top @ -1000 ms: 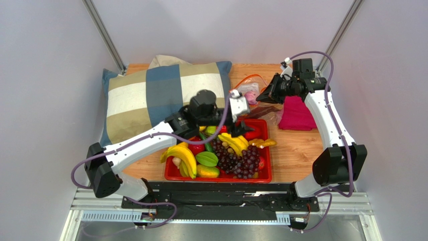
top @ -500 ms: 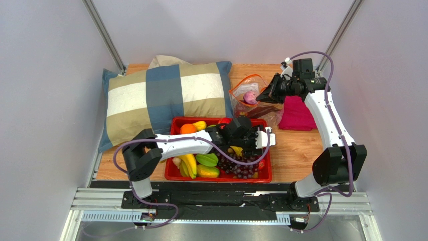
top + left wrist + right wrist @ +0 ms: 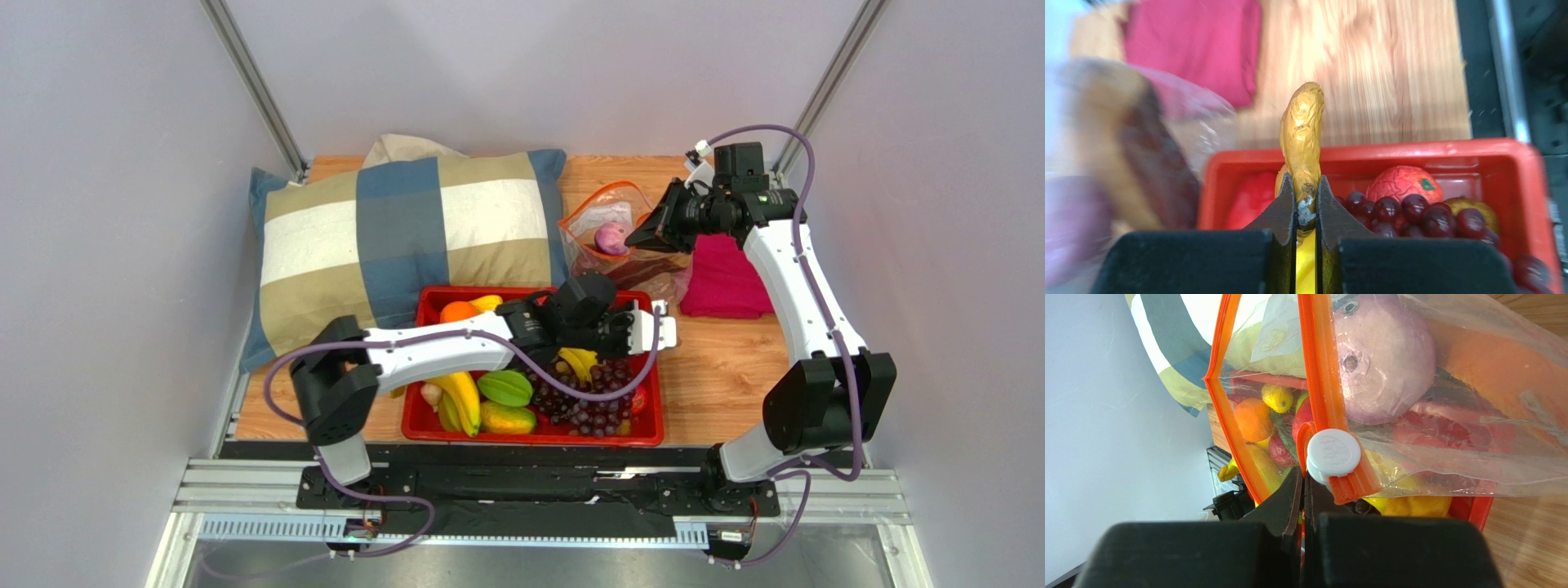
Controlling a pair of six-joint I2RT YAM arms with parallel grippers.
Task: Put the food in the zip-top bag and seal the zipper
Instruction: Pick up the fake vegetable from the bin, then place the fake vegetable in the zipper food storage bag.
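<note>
A wooden counter point(image 3: 724, 368) is seen from above, with a large checked pillow point(image 3: 405, 233) in blue, cream and tan laid across its far left.

A red tray point(image 3: 656, 410) is set at the near middle. It is filled with toy produce, among it yellow bananas point(image 3: 460, 398) and dark grapes point(image 3: 1407, 211).

Just behind the tray, between the pillow and a folded magenta cloth point(image 3: 724, 276), the zip-top bag point(image 3: 626, 263) is found. It is made of crinkly clear plastic, and its mouth is edged by the zipper point(image 3: 1318, 367), a thin orange-red strip. The two sides of the mouth are seen standing apart.

The right tool point(image 3: 1303, 484) is closed tight on the zipper at one end of the mouth, right beside a round white slider point(image 3: 1333, 452).

The left tool point(image 3: 1306, 190) is stretched over the tray's far right corner. Its fingers are pinched on the end of a golden toy piece point(image 3: 1303, 131), lumpy and curved, which is pointed away past the tray's rim.

Inside the bag, a round pink-purple onion-like ball point(image 3: 1385, 361) is pressed against the plastic. Beside it a long slice point(image 3: 1499, 367) is laid, orange at the rim and dark red within.
</note>
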